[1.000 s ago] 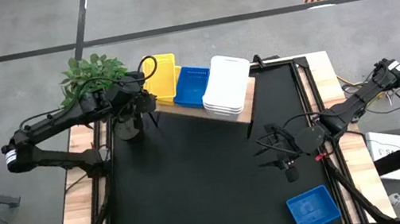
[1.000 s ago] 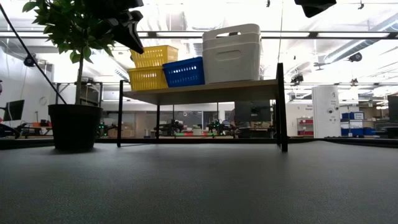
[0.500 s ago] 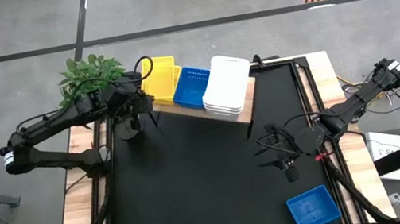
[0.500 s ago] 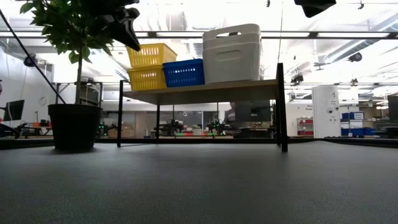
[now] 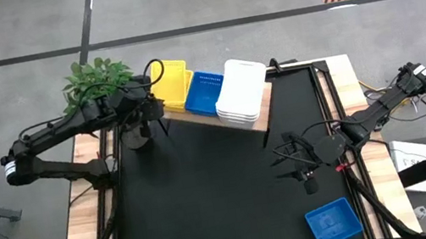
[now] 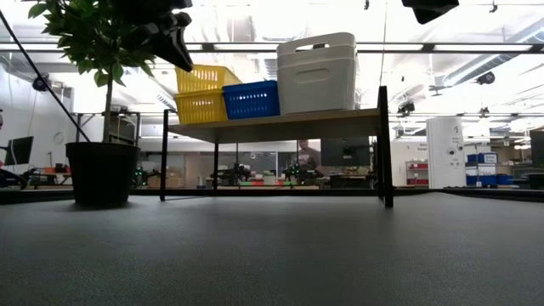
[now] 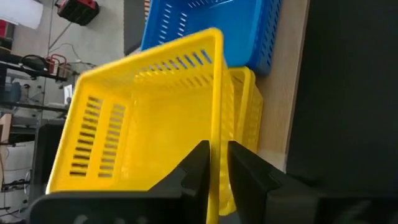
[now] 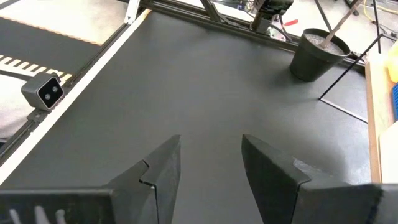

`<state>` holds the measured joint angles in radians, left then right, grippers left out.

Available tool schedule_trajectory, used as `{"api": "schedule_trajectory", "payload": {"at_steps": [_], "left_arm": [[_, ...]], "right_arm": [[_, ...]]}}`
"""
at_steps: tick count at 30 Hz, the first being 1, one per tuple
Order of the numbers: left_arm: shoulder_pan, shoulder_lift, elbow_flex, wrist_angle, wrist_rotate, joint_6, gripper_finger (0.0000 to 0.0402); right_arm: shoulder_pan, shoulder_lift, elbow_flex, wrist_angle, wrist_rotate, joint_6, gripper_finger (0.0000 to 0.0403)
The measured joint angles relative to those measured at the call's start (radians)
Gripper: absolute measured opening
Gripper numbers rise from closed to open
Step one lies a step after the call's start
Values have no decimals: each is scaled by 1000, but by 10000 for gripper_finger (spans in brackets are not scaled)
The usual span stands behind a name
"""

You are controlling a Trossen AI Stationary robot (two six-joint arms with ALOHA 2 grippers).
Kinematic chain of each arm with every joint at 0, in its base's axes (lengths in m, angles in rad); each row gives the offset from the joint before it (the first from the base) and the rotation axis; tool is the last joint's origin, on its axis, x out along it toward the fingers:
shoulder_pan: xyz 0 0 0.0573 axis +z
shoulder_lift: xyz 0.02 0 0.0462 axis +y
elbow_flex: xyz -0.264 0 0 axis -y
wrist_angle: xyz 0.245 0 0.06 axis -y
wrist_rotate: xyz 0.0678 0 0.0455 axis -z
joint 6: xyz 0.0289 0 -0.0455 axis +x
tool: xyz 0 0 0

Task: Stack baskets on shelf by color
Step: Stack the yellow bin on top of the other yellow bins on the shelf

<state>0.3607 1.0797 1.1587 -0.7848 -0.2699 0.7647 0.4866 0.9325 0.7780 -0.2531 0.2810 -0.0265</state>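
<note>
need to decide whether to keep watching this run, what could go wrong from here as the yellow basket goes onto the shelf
1. The left gripper pinches only the thin rim of the yellow slotted plastic basket, which sits tilted over the lower yellow basket; it may slip or nest crookedly.
2. The yellow stack sits at the end of the light-brown wooden shelf, so a push might tip it off.
3. The potted green plant crowds the left arm.

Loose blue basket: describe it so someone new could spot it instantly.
Start from the black-topped table with its wooden rim. At the near right corner, below the right hand, lies a single blue basket, flat on the tabletop. Unlike the blue one between yellow and white on the shelf, it sits alone.
</note>
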Motion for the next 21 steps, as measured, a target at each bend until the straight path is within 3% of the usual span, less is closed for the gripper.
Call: {"api": "schedule_trajectory", "payload": {"at_steps": [13, 21], "left_arm": [[-5, -12, 2, 24, 0, -25, 88], [-96, -35, 50, 33, 1, -82, 95]], "right_arm": [[0, 0, 0, 0, 0, 0, 160], [0, 0, 0, 0, 0, 0, 161]]}}
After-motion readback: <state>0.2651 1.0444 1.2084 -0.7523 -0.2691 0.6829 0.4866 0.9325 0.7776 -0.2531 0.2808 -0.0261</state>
